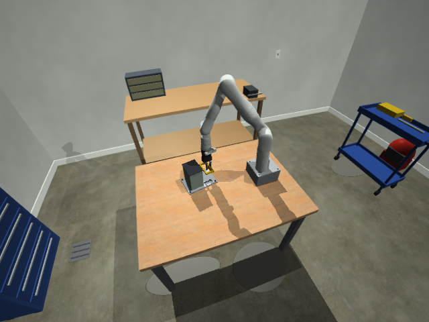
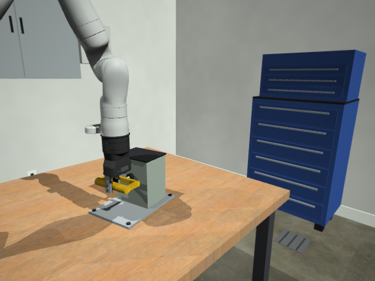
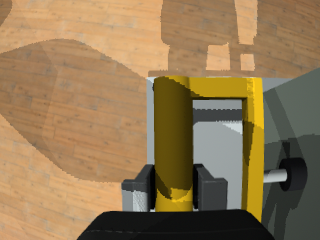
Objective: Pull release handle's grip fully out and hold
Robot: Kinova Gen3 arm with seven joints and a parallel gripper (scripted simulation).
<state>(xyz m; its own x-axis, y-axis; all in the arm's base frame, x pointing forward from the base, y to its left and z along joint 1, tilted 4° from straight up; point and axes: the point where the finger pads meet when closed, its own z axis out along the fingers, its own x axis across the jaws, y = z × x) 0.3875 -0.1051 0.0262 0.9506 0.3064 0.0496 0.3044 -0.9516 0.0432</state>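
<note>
The release handle's grip (image 2: 118, 184) is a yellow level bar on two yellow arms in front of the grey housing (image 2: 149, 178), which stands on a grey base plate (image 2: 130, 209) on the wooden table. My gripper (image 2: 109, 189) comes straight down from above and is shut on the bar, one finger on each side. The wrist view shows the bar (image 3: 174, 147) running away from the camera between my two grey fingers, with the housing (image 3: 294, 160) at the right and a thin rod with a black knob (image 3: 288, 175) between them. In the top view the grip (image 1: 208, 167) sits right of the housing (image 1: 192, 175).
My arm's grey base (image 1: 262, 172) stands on the table to the right of the housing. A blue tool cabinet (image 2: 302, 133) stands beyond the table edge. A wooden bench with a drawer box (image 1: 145, 84) is behind, and a blue cart (image 1: 384, 141) is at the far right.
</note>
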